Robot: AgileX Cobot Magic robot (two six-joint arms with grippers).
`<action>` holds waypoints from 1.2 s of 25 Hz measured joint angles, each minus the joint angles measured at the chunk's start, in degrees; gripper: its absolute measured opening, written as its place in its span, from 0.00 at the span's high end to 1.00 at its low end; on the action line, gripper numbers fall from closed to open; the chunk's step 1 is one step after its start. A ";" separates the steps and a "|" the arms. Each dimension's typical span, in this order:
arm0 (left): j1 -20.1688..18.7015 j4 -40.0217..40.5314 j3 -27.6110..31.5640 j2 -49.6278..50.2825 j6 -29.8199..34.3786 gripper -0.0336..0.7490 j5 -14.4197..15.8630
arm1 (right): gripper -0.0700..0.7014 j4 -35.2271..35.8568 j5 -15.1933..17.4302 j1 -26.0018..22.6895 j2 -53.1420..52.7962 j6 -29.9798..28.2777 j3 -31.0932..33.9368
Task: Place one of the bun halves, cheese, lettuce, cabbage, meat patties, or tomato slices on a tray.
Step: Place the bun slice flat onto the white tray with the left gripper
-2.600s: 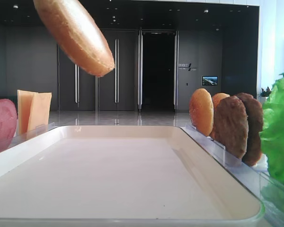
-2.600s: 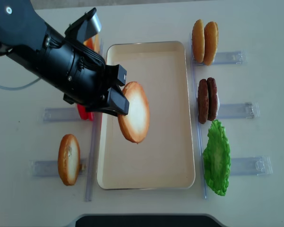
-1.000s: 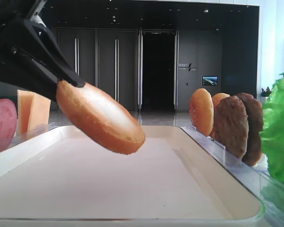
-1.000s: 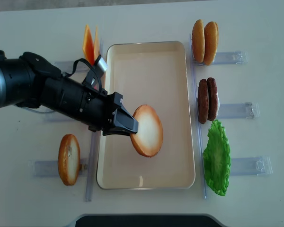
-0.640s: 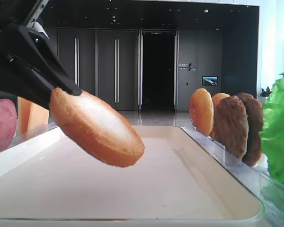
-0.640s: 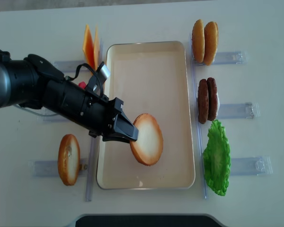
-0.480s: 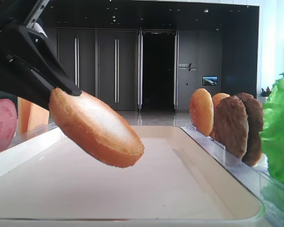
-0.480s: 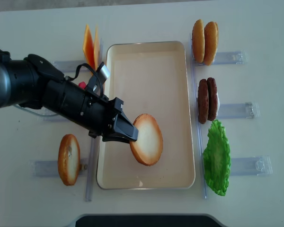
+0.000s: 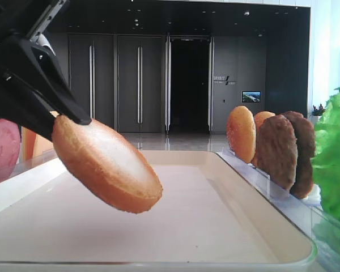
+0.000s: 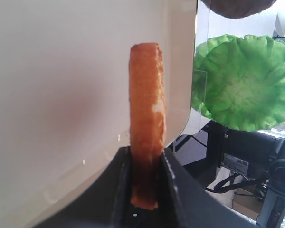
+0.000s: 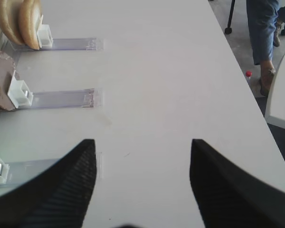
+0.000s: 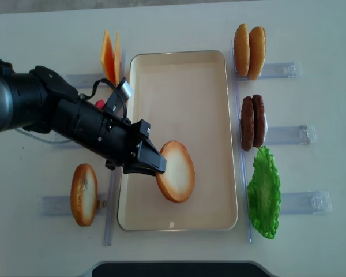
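Note:
My left gripper (image 12: 154, 165) is shut on a bun half (image 12: 176, 171), pinching its edge between both fingers (image 10: 170, 167). The bun half (image 9: 105, 164) hangs tilted with its pale face up, low over the front part of the cream tray (image 12: 184, 69). Whether its lower edge touches the tray floor (image 9: 215, 226) I cannot tell. In the left wrist view the bun half (image 10: 146, 104) stands edge-on over the tray (image 10: 61, 95). My right gripper (image 11: 142, 148) is open with nothing in it, above bare table right of the racks.
On clear racks right of the tray stand two bun halves (image 12: 248, 43), two meat patties (image 12: 252, 123) and the lettuce (image 12: 264, 192). Left of it are cheese slices (image 12: 109, 55), another bun half (image 12: 83, 194) and a reddish slice (image 9: 0, 147) partly hidden by my arm.
The left gripper has carried the bun half down from high above the tray and, in the last second, a little lower and toward the tray's near left. The right gripper shows no change.

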 joint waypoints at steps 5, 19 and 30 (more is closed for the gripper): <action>0.00 -0.17 0.00 0.00 -0.10 0.81 -1.60 | 0.37 0.00 0.00 0.00 0.00 0.00 0.00; -2.53 -0.71 0.00 0.00 -0.10 0.81 -4.55 | 0.37 0.00 0.00 0.00 0.00 0.00 0.00; -3.24 1.18 0.00 0.00 -1.79 0.81 -6.39 | 0.37 0.00 0.00 0.00 0.00 0.00 0.00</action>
